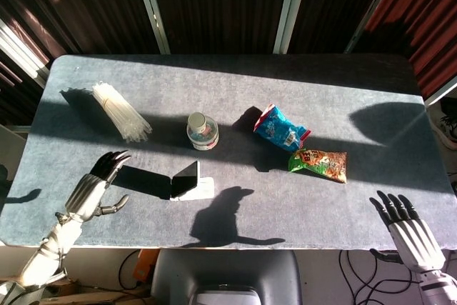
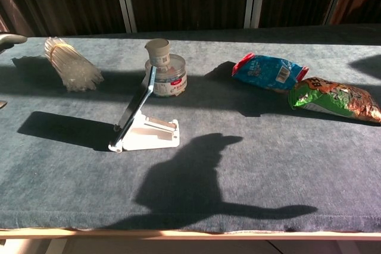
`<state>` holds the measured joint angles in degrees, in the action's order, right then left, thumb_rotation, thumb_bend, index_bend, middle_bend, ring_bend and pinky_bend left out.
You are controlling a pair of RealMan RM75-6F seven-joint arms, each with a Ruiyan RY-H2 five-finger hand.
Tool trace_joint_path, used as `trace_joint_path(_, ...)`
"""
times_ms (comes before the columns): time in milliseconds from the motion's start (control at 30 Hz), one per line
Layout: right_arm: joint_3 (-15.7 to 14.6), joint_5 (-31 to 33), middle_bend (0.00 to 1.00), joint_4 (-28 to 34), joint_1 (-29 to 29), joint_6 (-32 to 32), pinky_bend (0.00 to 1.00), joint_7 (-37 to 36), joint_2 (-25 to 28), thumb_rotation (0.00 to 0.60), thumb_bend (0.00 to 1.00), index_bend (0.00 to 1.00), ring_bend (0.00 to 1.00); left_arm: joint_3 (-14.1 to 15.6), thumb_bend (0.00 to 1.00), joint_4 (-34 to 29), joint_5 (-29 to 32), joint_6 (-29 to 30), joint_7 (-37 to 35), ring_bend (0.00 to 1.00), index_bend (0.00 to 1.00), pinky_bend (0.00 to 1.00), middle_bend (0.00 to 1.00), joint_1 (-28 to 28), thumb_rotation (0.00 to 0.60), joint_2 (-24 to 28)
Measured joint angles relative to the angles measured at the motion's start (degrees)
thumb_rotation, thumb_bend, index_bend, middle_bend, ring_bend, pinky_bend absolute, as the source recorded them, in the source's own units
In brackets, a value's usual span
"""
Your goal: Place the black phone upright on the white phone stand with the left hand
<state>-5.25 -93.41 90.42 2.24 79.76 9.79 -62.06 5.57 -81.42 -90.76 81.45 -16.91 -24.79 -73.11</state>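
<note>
From my station I see a long table [image 1: 235, 83] covered in blue-grey felt-like cloth, lit hard by low sun that throws long shadows across it. Behind it run dark slatted panels with pale upright frame bars. The robot's own shadow lies on the cloth near the front edge.

The black phone [image 1: 186, 178] leans propped on the white phone stand [image 1: 198, 190], tilted back, bottom edge seated in the stand; in the chest view the phone [image 2: 136, 107] shows edge-on on the stand [image 2: 150, 135]. Nothing touches it. It sits at about 7 o'clock from the table's middle, in the head view.

My left hand [image 1: 94, 185] is well apart from the stand, out at 9 o'clock of it near the table's front-left edge, fingers spread and holding nothing. My right hand [image 1: 407, 228] is off the table's front-right corner at 4 o'clock, fingers straight and apart, nothing in it.

A small clear plastic jar [image 1: 202, 131] with a grey cap stands just beyond the stand at 12 o'clock. A bundle of clear straws [image 1: 120, 111] lies at 10 o'clock. A blue snack bag [image 1: 280, 128] and a green snack bag [image 1: 318, 163] lie close together at 3 o'clock of the jar.
</note>
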Motion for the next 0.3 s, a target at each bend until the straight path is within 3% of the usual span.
trace_joint_path(167,0.04,0.05,0.0,0.38,-0.02,-0.05,0.0,0.95,-0.44,0.6,0.11,0.0,0.0,1.35,0.36,-6.13,3.72,3.12,14.25,0.0,0.0,0.0,0.0,6.36,0.6,3.69)
trace_joint_path(300,0.06,0.03,0.0,0.26,0.03,-0.06,0.0,0.79,-0.4,0.6,0.11,0.0,0.0,1.07,0.36,-8.45,4.89,4.92,19.42,0.0,0.0,0.0,0.0,9.85,0.6,4.2)
